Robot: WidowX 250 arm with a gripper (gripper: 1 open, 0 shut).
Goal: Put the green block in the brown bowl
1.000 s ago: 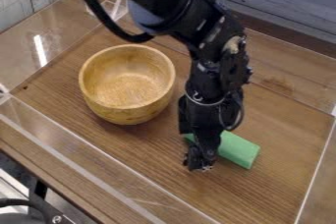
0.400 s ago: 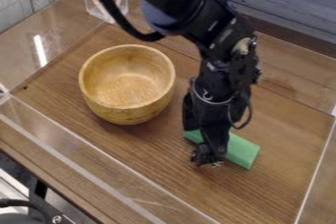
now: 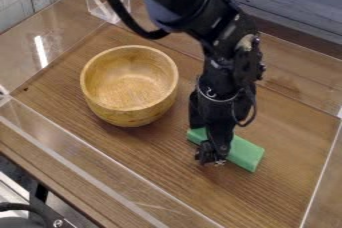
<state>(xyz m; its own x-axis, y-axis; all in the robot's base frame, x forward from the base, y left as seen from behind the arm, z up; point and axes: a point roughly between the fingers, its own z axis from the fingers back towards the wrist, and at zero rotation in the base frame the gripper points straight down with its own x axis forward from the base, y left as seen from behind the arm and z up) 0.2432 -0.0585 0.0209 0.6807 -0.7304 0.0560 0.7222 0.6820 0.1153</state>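
Slightly upward and to the right in the view, the robot arm (image 3: pixel 201 12) and its tool (image 3: pixel 214 154) have shifted since the first frame, and more of the green block (image 3: pixel 238 150) shows now. The bar lies flat on the wooden worktop (image 3: pixel 120 157), toward four o'clock in the view, slanting from ten o'clock down to four o'clock. Over its upper-left part hangs the black tool, its fingers spread; whether they touch the block cannot be told. Toward ten o'clock from the block, apart from it, the brown bowl (image 3: pixel 130 85) sits upright where it sat before, its inside bare. Near eleven o'clock, a clear container (image 3: pixel 103 7) stands at the worktop's far side.
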